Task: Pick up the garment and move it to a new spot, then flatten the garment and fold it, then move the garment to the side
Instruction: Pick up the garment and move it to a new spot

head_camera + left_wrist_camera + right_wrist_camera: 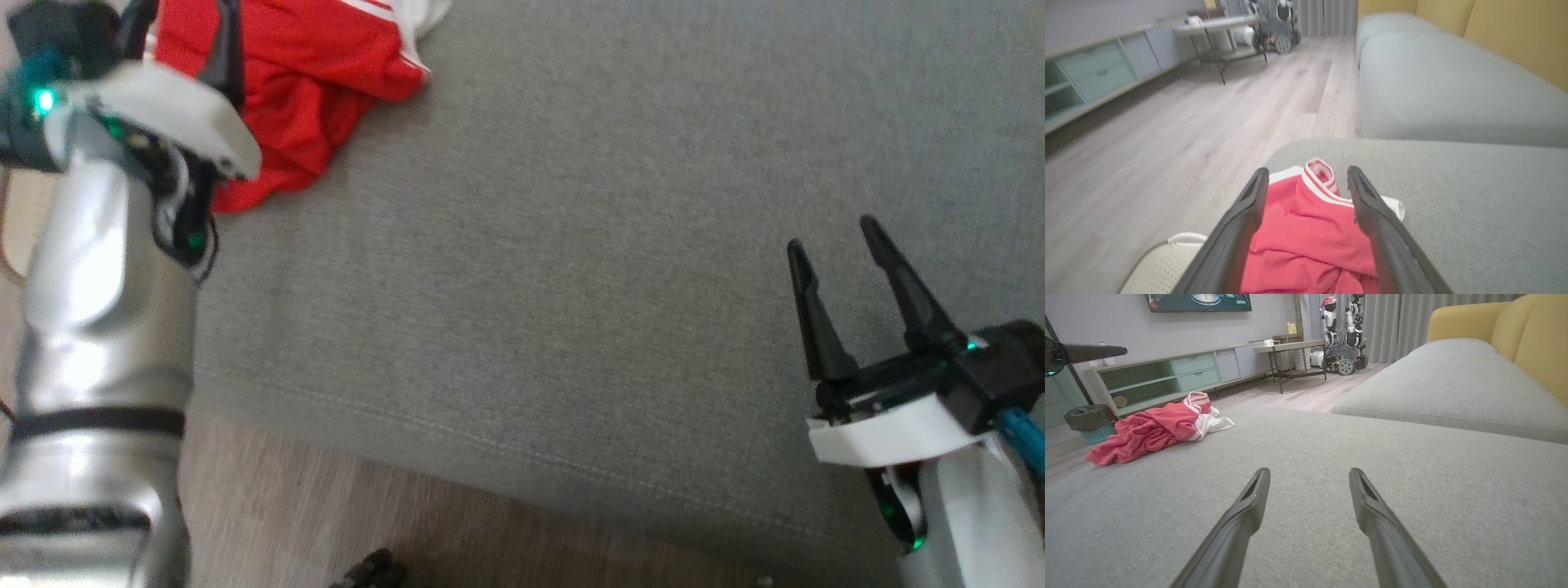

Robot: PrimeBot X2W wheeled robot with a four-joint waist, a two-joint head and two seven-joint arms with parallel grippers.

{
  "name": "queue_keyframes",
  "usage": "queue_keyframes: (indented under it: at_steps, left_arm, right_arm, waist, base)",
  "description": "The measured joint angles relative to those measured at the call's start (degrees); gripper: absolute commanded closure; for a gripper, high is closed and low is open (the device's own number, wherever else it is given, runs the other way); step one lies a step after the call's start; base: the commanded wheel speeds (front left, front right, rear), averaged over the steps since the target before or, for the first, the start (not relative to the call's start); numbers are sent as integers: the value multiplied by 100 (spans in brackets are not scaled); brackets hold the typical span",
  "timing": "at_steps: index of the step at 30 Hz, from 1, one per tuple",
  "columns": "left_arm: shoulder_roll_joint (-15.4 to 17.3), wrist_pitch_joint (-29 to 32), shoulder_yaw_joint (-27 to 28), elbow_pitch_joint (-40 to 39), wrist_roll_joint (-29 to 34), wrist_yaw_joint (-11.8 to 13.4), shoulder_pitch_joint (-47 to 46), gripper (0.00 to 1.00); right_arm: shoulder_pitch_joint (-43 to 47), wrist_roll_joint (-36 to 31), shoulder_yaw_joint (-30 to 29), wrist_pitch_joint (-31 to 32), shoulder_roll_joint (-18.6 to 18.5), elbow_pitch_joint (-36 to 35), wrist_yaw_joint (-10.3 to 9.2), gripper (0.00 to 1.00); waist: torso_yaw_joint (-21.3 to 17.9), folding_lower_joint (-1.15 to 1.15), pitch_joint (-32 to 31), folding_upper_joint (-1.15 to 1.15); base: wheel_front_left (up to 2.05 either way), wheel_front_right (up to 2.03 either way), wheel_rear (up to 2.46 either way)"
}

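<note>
One garment (pixel 310 73), red, crumpled at the sofa (pixel 571 286) corner, not yet lifted. Left tool (pixel 1307 175): wide open, empty, poised over it. Right tool (pixel 833 237): wide open, empty, well apart. Outstanding: pickup, move, flattening, folding, setting aside.

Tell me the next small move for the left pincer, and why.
Probably lower the left pincer onto the crumpled red jersey and close. It stands open over the cloth on the grey sofa cushion, gripping nothing; the right pincer is open and far off.
</note>
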Motion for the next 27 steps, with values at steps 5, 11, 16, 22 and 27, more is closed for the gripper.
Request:
queue_keyframes:
  at_steps: [5, 11, 16, 22, 27]
  left_arm:
    - [164, 626, -4, 1245, -171, -16, -823, 0]
    - [192, 1174, -334, 2184, -635, -41, -1290, 0]
    - [272, 1503, -772, 2428, -1132, -54, -1514, 0]
    - [449, 1182, -1215, 2508, -1343, -59, -1608, 100]
    - [554, 147, -1573, 2540, -1318, -55, -1574, 100]
  right_arm:
    - [-171, -1, -5, -15, -129, -91, 0, 0]
    - [-312, -58, -9, -15, -183, -188, 0, 0]
    - [-371, -90, 29, -16, -222, -271, 0, 0]
    - [-622, -90, 13, -24, -236, -379, 0, 0]
    - [-674, -71, -11, -24, -175, -366, 0, 0]
  waist:
    - [-213, 0, 439, 0]
    - [-409, -1, 800, 0]
    - [-498, -2, 1009, 0]
    - [-574, -2, 1194, 0]
    - [-612, -1, 1137, 0]
  base:
    - [0, 0, 0]
    - [0, 0, 0]
    - [0, 0, 0]
    - [0, 0, 0]
    - [0, 0, 0]
